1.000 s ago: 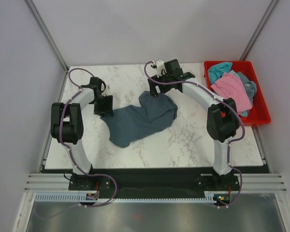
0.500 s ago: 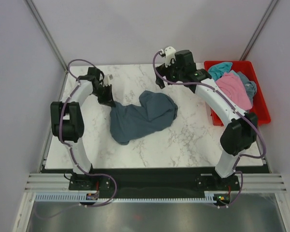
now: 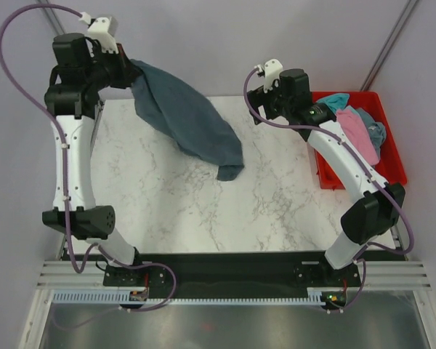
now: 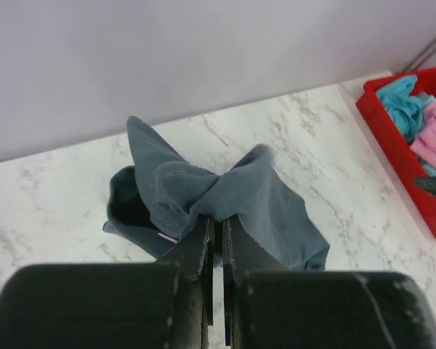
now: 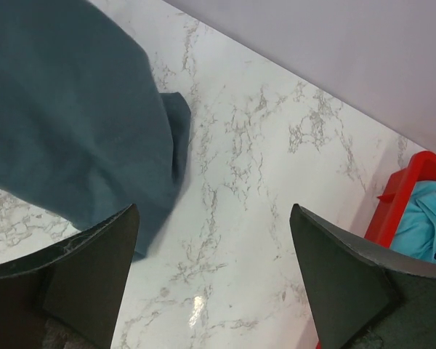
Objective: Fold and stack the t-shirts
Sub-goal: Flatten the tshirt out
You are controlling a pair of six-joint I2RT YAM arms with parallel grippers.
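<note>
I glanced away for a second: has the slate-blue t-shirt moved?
Yes. The slate-blue t-shirt has gone from lying mid-table to hanging over the marble table's far-left corner, lifted by the shut left gripper.

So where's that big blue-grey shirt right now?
In the overhead view the slate-blue t-shirt hangs from the shut left gripper, high over the far-left part of the marble table, across from the red bin on the right.

The top view looks down from behind; both wrist views face the counter (image 3: 203,211) closer, sharing the blue shirt (image 3: 189,120).
</note>
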